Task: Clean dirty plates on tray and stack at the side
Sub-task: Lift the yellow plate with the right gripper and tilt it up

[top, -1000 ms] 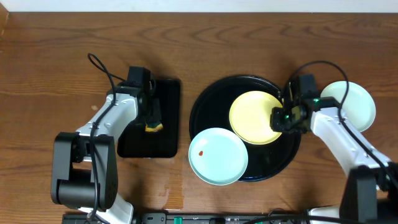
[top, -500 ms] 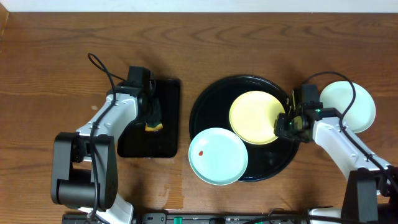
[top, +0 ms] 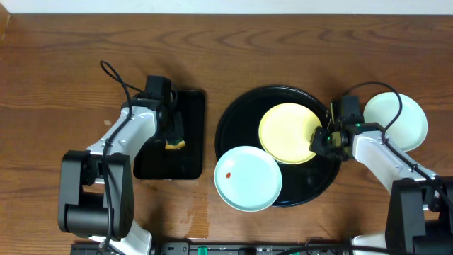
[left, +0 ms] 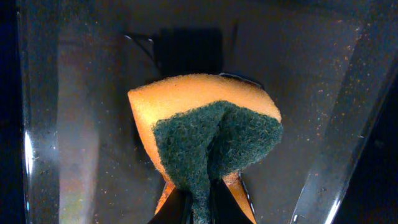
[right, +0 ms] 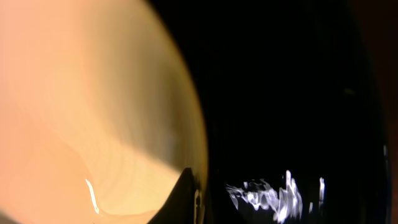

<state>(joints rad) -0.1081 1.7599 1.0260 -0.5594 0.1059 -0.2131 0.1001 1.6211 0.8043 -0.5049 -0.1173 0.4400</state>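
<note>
While the round tray (top: pixel 230 117) sits right of centre in the overhead view, the yellow plate (top: pixel 287 133) lies inside it. A speckled mint plate (top: pixel 248 178) overhangs its lower-left rim, and a plain mint plate (top: pixel 400 120) rests off it on the worktop (top: pixel 71 64) at far right. The right hand (top: pixel 327 139) is at the yellow plate's right edge. The left hand (top: pixel 173 136) hangs over the rectangular tray (top: pixel 191 106). Bare wood around the plain plate leaves room for stacking.

From the left wrist, that hand is clenched on a sponge (left: pixel 208 134), soft and folded.

From the right wrist, one fingertip (right: pixel 189 190) lies at the yellow plate's rim beside the dark tray floor. The other is hidden, but the hand is clamped. The plate looks stiff, light and glossy, probably slippery, so a firm pinch on its rim seems best.
</note>
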